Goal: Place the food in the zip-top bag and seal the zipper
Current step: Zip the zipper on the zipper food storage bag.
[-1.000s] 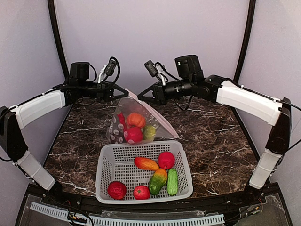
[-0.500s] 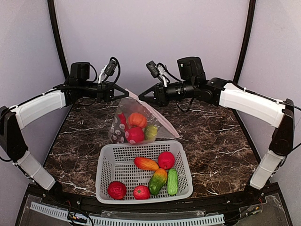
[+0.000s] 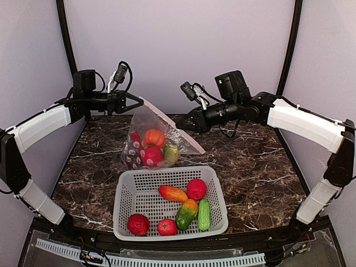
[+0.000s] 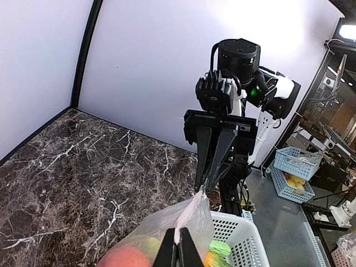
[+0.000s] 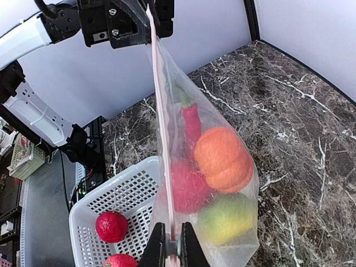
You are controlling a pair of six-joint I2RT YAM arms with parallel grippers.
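The clear zip-top bag (image 3: 158,142) hangs over the marble table between both grippers. Inside it I see food: an orange pumpkin (image 3: 154,137), a red fruit (image 3: 149,156), a green fruit (image 3: 171,153) and a red chili (image 3: 135,139). My left gripper (image 3: 139,102) is shut on the upper left end of the zipper (image 3: 164,115). Lower down, my right gripper (image 3: 189,125) is shut partway along the zipper. In the right wrist view the zipper (image 5: 158,111) runs taut from my right gripper (image 5: 172,247) up to the left one (image 5: 150,16). In the left wrist view the left gripper (image 4: 178,247) pinches the strip.
A white slotted basket (image 3: 167,170) stands in front of the bag. It holds an orange vegetable (image 3: 173,193), a red apple (image 3: 196,189), a green-orange fruit (image 3: 187,214), a cucumber (image 3: 204,214) and two red fruits (image 3: 138,224) (image 3: 167,227).
My right gripper has slid right and down along the zipper. The left gripper has moved left and slightly up, so the strip between them is longer and tauter.
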